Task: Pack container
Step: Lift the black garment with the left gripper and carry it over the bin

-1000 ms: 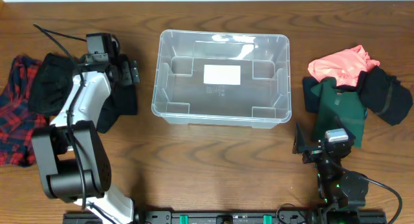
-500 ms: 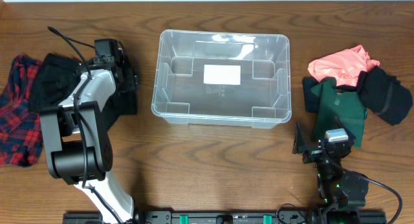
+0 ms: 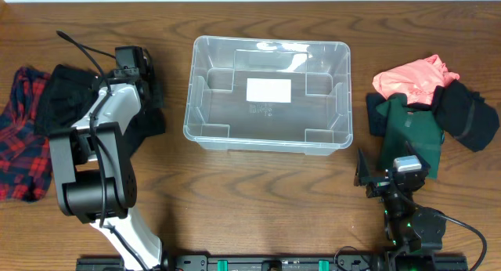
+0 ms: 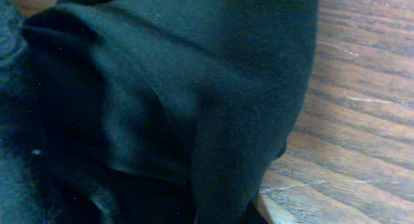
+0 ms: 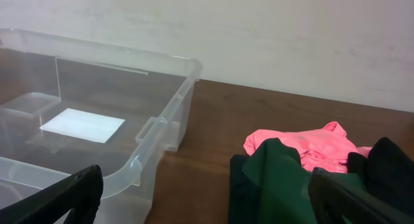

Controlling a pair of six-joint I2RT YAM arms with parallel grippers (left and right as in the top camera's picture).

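Wood table [image 3: 258,193] w/ container [image 3: 266,142], label [image 3: 268,89] inside

Your left arm [image 3: 109,118] has a glossy white shell on its long link, upper left of the overhead frame. The rest is matte black and white, with fat round joint housings [image 3: 82,196] lower down. A thin black cable [image 3: 78,45] comes off its top end by a boxy black camera block [image 3: 129,58]. Your right arm [image 3: 409,212], lower right, is all black, with a small grey-silver block [image 3: 407,165] on top and tiny green lights [image 3: 407,224]. The right gripper [image 5: 207,201] has two flat black fingers [image 5: 74,195], in the lower corners of the wrist view. A black rail [image 3: 258,263] with green clips runs along the bottom edge.
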